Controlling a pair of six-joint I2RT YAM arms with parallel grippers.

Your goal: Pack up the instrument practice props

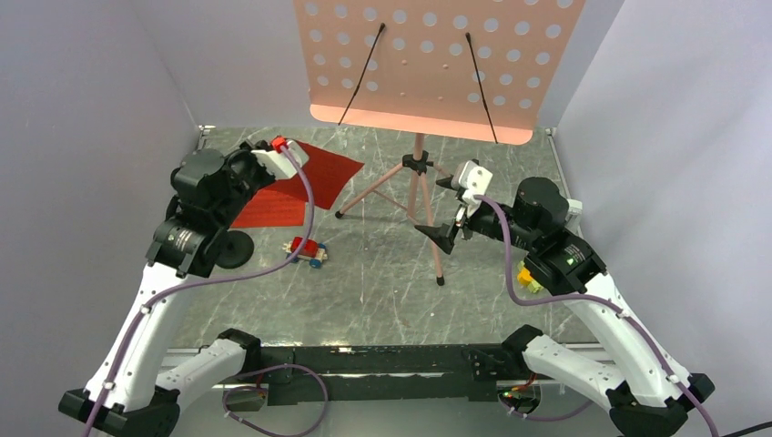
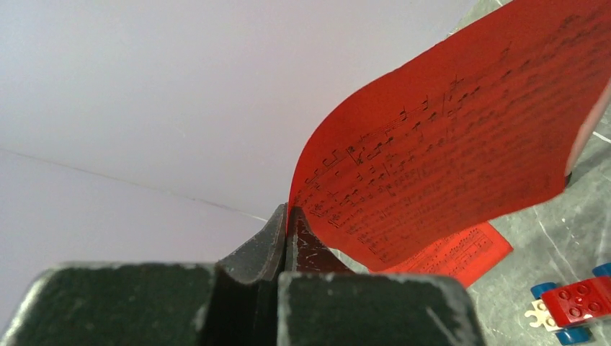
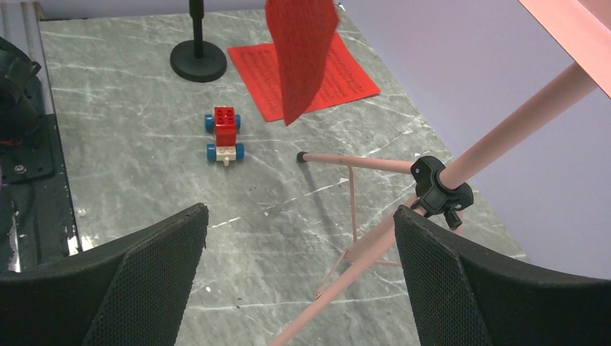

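Note:
The salmon-pink music stand has its holed desk (image 1: 419,64) at the back and its tripod legs (image 1: 414,187) on the table. My left gripper (image 1: 289,150) is shut on the edge of a red sheet of printed notes (image 2: 432,137) and holds it off the table. It hangs curved in the left wrist view. A second red sheet (image 1: 269,209) lies flat below it. My right gripper (image 3: 299,216) is open and empty, its fingers (image 3: 155,267) either side of a tripod leg (image 3: 375,281) without touching it. The metronome and the clear stick are out of view.
A small red toy car with blue wheels (image 1: 307,250) stands left of the tripod. A black round base with a pole (image 1: 234,248) sits beside my left arm. A small yellow thing (image 1: 526,276) shows partly behind my right arm. Grey walls close three sides.

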